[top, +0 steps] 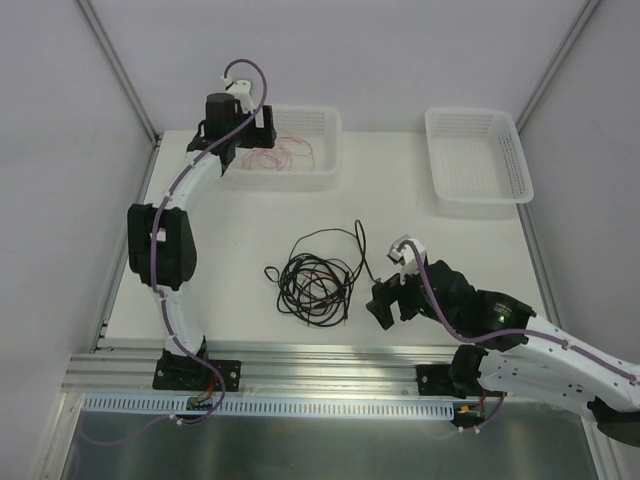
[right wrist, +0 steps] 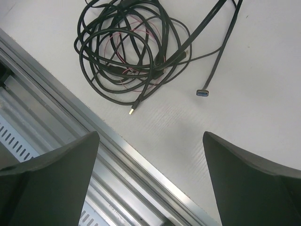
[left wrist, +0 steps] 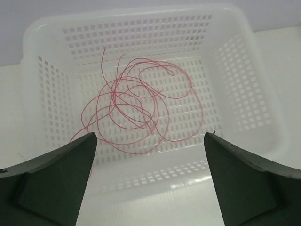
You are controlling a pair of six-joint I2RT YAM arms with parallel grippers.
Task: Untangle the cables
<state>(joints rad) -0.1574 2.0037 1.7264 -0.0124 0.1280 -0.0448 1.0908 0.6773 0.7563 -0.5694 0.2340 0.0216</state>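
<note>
1. The left gripper (left wrist: 150,141) has its jaws wide apart. It holds nothing and touches nothing, hovering above the left part of the left basket (left wrist: 141,16).
2. The right gripper (right wrist: 150,134) is likewise spread wide and holds nothing. It hangs over the table (top: 250,230) beside the metal rail (right wrist: 56,108).
3. A fine red-pink cable (left wrist: 114,96) lies in loose, overlapping loops on the floor of the left basket, which is white perforated plastic with rounded corners.
4. The black cables (right wrist: 127,47) lie coiled on the table, with thin pink strands threaded through the coil. One end carries a small gold tip (right wrist: 131,112), another a flat plug (right wrist: 203,92).
5. The left arm reaches far forward, wrist above the basket. The right arm lies low, angled inward towards the coil.
6. A right basket (top: 478,160) of the same kind stands well apart.
</note>
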